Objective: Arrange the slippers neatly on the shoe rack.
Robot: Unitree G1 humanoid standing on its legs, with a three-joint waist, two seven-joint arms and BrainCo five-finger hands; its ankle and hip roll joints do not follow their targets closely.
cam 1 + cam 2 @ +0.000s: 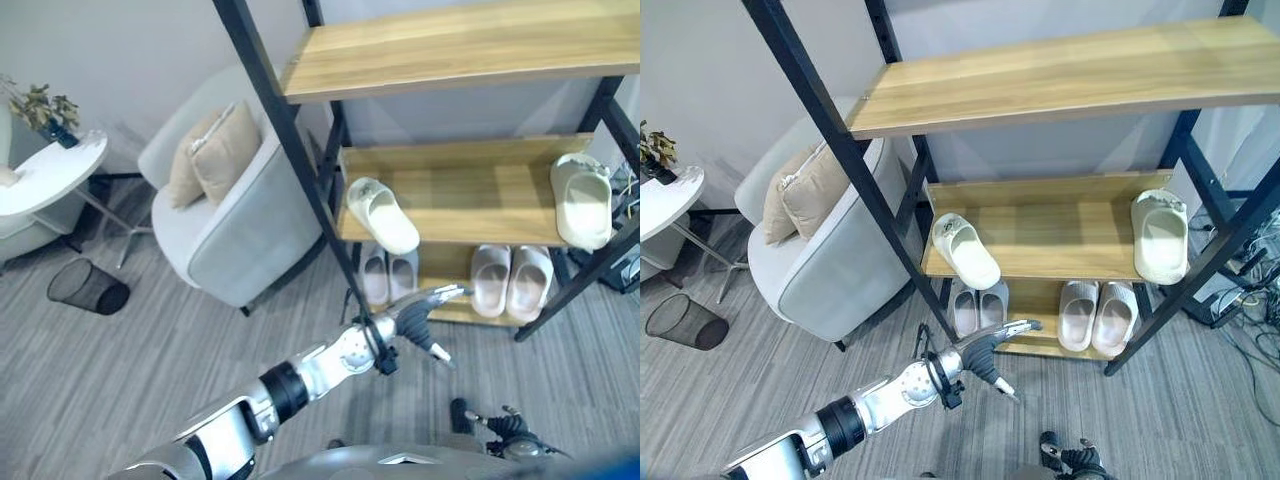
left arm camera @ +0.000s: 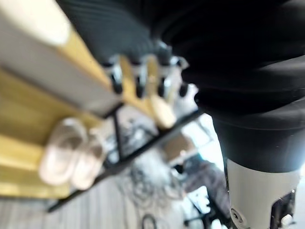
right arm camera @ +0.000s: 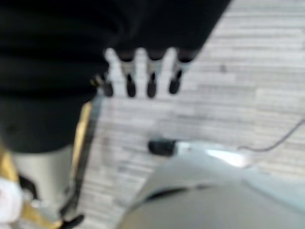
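A black-framed shoe rack (image 1: 300, 160) has wooden shelves. On its middle shelf one cream slipper (image 1: 382, 213) lies slanted at the left end, and a second cream slipper (image 1: 582, 200) lies at the right end. The bottom shelf holds a pale grey pair (image 1: 388, 275) and a pinkish pair (image 1: 510, 280), which also show as the pinkish pair (image 2: 71, 155) in the left wrist view. My left hand (image 1: 425, 318) hangs open and empty in front of the bottom shelf, its fingers (image 2: 138, 78) straight. Low over the floor, my right hand (image 3: 143, 71) is open and holds nothing.
A grey armchair (image 1: 235, 210) with beige cushions stands left of the rack, close to its front post. Further left are a white round table (image 1: 50, 170) with a plant and a black mesh bin (image 1: 88, 288). Cables (image 1: 1250, 320) lie on the floor right of the rack.
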